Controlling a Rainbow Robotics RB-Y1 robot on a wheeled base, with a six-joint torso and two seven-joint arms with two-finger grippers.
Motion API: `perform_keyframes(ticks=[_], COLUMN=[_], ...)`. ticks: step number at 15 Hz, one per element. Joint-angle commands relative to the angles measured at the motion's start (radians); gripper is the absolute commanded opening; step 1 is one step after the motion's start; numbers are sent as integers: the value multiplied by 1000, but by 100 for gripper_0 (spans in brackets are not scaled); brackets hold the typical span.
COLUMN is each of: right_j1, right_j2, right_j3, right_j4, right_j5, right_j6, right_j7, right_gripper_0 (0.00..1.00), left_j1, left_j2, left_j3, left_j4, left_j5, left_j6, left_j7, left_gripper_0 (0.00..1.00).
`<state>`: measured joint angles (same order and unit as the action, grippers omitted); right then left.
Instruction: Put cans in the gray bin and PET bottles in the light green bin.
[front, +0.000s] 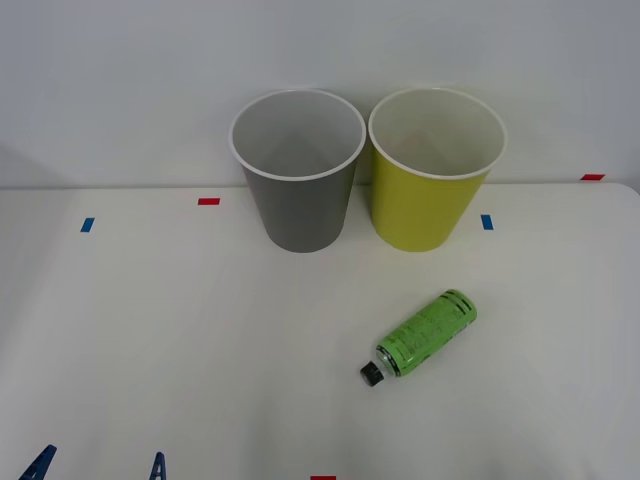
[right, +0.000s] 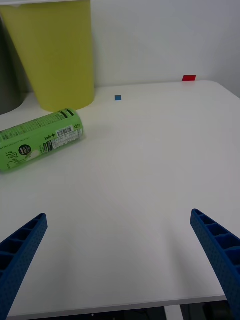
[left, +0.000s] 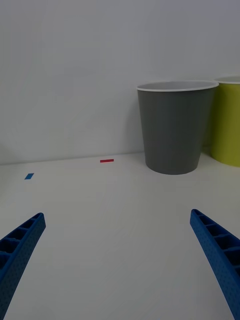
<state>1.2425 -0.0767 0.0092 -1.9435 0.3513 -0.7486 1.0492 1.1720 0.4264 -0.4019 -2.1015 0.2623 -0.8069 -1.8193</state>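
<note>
Two end effectors wait released at the near edge of the table (front: 150, 340): your right end effector (right: 120, 260) and your left end effector (left: 120, 260), fingers spread. The PET bottle (front: 425, 335) lies on its side ahead and left of the right one, the nearer arm. Its long axis runs diagonally, cap near-left, base toward the light green bin (front: 432, 205). The gray bin (front: 300, 205) stands just left of that.

Gray bin (front: 300, 215), yellow-green bin (front: 428, 208), green-labelled black-capped bottle (front: 425, 333).
</note>
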Motion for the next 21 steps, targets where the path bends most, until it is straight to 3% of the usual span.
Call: perform_keyframes(ticks=[1,21], right_j1=[0,0], right_j2=[0,0], right_j3=[0,0], right_j4=[0,0], right_j5=[0,0], right_j6=[0,0], right_j7=[0,0], right_gripper_0=[100,100], left_j1=[0,0], left_j2=[0,0], left_j3=[0,0], left_j4=[0,0], left_j5=[0,0], left_j6=[0,0], left_j7=[0,0], left_gripper_0=[100,100])
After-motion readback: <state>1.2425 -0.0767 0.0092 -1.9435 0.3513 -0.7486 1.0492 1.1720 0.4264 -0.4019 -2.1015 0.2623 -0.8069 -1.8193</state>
